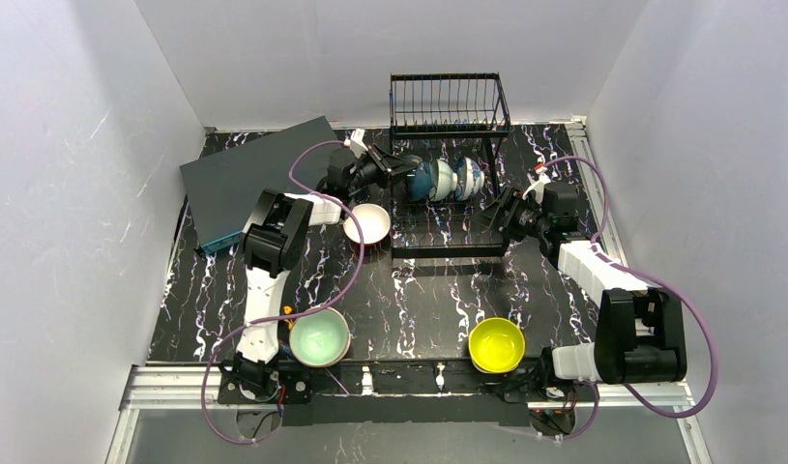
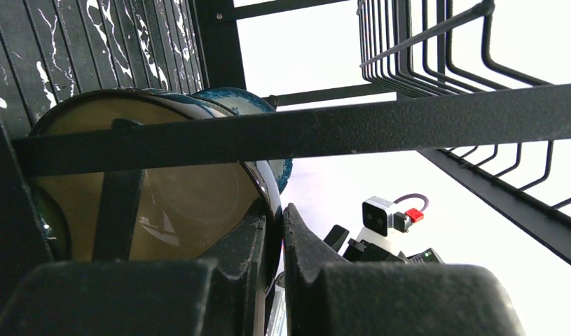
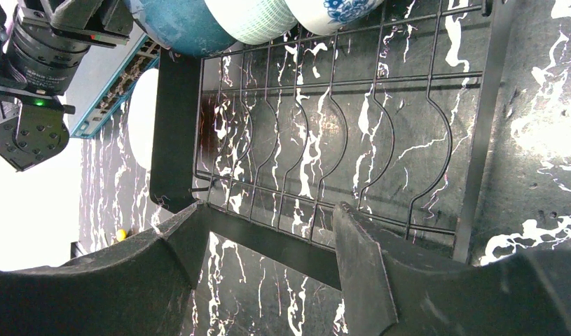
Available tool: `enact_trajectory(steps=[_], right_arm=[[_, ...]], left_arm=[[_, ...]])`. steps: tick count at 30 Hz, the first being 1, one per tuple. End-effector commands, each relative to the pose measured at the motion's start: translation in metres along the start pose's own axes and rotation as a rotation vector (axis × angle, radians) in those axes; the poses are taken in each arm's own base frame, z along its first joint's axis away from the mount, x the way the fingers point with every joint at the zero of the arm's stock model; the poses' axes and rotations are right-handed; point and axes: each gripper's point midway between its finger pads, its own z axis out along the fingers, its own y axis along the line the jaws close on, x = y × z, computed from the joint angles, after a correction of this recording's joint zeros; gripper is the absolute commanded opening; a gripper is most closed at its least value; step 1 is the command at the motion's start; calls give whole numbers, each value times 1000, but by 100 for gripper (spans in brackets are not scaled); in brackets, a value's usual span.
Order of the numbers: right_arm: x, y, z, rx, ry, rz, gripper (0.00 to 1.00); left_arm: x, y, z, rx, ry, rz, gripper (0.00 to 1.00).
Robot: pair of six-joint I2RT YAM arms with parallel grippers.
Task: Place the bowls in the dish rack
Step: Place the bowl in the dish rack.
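Note:
The black wire dish rack [image 1: 448, 249] stands at the back centre, its basket [image 1: 448, 101] raised behind. Three bowls stand on edge in its base: dark blue [image 1: 421, 182], pale mint [image 1: 442, 180], blue-and-white [image 1: 468, 178]. My left gripper [image 1: 405, 167] is shut on the dark blue bowl's rim [image 2: 274, 203], under a rack bar [image 2: 338, 129]. My right gripper [image 1: 501, 215] stands open at the rack's right side, over the wire base [image 3: 338, 126], with nothing held [image 3: 268, 231]. A white bowl [image 1: 367, 223], a mint-green bowl [image 1: 319, 337] and a yellow bowl [image 1: 496, 344] sit on the table.
A dark grey flat box [image 1: 254, 174] lies at the back left, next to the left arm. The white bowl [image 3: 142, 119] sits just left of the rack's frame. White walls close in the table on three sides.

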Motion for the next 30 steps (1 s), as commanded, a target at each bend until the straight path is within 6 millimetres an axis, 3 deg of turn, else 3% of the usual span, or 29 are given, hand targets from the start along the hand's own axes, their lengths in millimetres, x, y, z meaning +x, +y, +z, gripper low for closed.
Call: enact_trajectory(steps=[1, 10, 16, 18, 19, 30], right_arm=[[-11, 6, 1, -34, -30, -23, 73], [-12, 7, 2, -37, -31, -23, 73], [-12, 8, 1, -42, -30, -23, 72], [-12, 9, 1, -45, -30, -24, 73], [-12, 9, 1, -46, -30, -23, 73], [-13, 12, -1, -53, -36, -23, 73]], left_arm=[[-12, -30, -5, 66, -36, 51, 0], [-10, -18, -10, -26, -27, 57, 0], [-8, -27, -14, -23, -20, 81, 32], [-9, -31, -17, -29, -25, 106, 59], [-10, -34, -20, -36, -34, 117, 65], [-10, -43, -52, -116, -96, 199, 77]])
